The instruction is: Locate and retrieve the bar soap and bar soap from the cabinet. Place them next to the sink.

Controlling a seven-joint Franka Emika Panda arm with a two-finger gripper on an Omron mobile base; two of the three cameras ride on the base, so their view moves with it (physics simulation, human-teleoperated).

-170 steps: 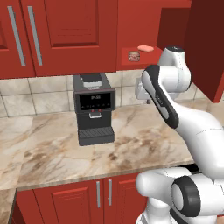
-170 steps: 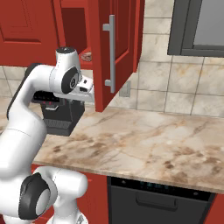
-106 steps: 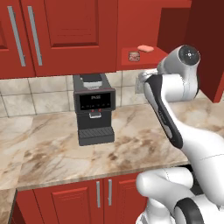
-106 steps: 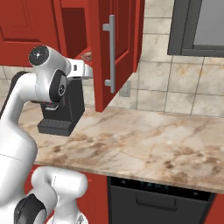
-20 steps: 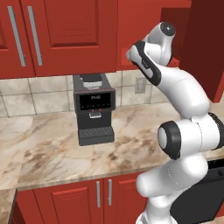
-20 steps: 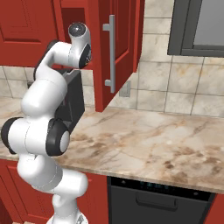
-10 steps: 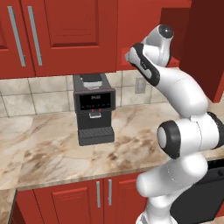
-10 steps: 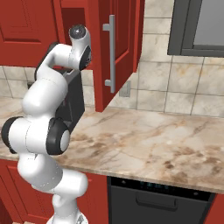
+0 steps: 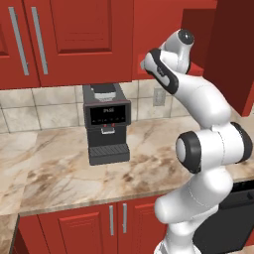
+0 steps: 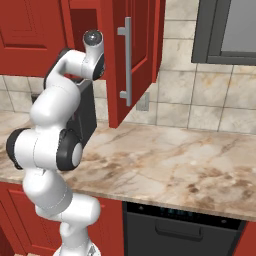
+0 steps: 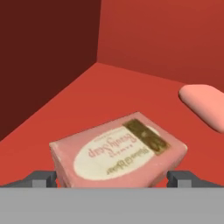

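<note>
So over the last few seconds the arm has swung up from in front of the coffee machine and reached its hand into the open cabinet, and in the last half second it's barely crept any further.

The pincer (image 11: 112,177) is spread wide, jaws fully apart, one tip on either side of the boxed bar soap (image 11: 118,153), which sits right between them on the cabinet shelf (image 11: 109,92). Nothing is clamped yet. Off toward the right of the hand view, a bit further back on the same shelf, lies the rounded pink bar soap (image 11: 204,105), apart from the boxed one.

My guess on handling: the boxed bar is light and stiff, flat faces, probably a bit slick, so squeezing across its two short sides, where the tips already line up, looks like the sane grip. The pink one is rounded and could squirt out if pinched off-centre.

Pose: in the base views the arm (image 9: 208,129) is stretched upward, elbow bent, wrist tucked into the cabinet beside its open door (image 10: 132,55), above the countertop (image 9: 54,173) and the coffee machine (image 9: 106,121).
</note>
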